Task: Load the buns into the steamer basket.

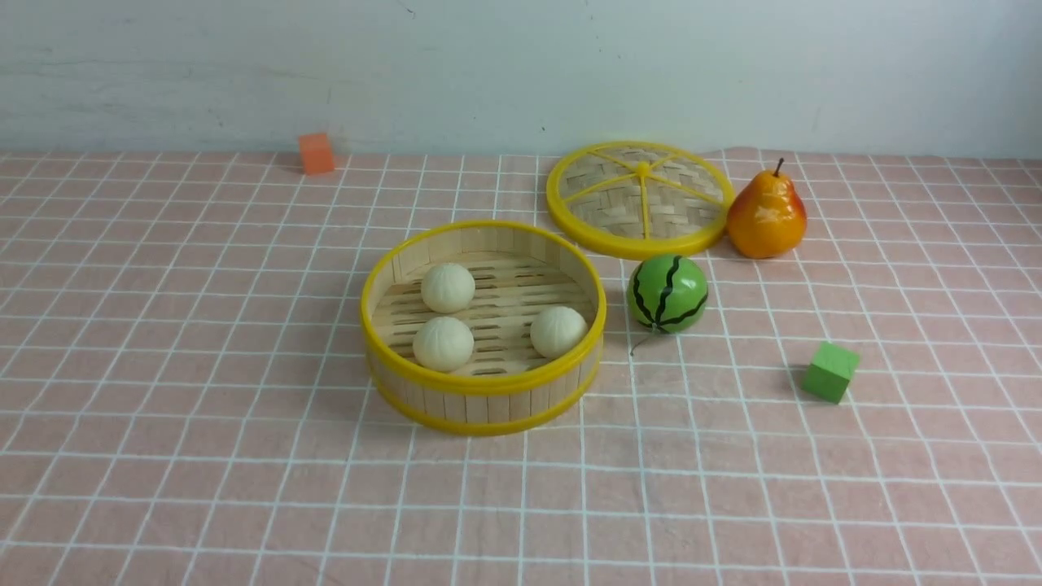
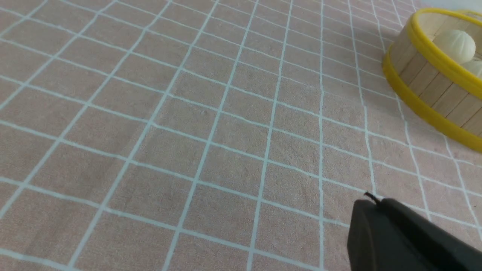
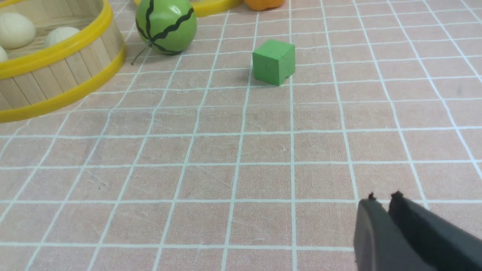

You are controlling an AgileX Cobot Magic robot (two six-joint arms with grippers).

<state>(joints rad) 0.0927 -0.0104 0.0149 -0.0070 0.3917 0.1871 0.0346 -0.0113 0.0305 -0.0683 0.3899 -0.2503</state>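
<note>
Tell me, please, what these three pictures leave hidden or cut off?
- Both arms: absent from the front view.
- Left hand: its wrist view's edge cuts it off; fingers look closed together.
- Right hand: likewise cropped; fingers together, holding nothing.
- Steamer basket: cropped in both wrist views; left wrist view shows only two buns.
- Pear and lid: slivers at the right wrist view's edge.

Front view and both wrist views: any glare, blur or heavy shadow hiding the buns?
Front view: sharp, even light; three cream-white buns sit clear in the round bamboo steamer basket; only the glossy orange pear shows glare. Left wrist view: basket soft-focused at the frame's edge. Right wrist view: crisp, faint shadows.
</note>
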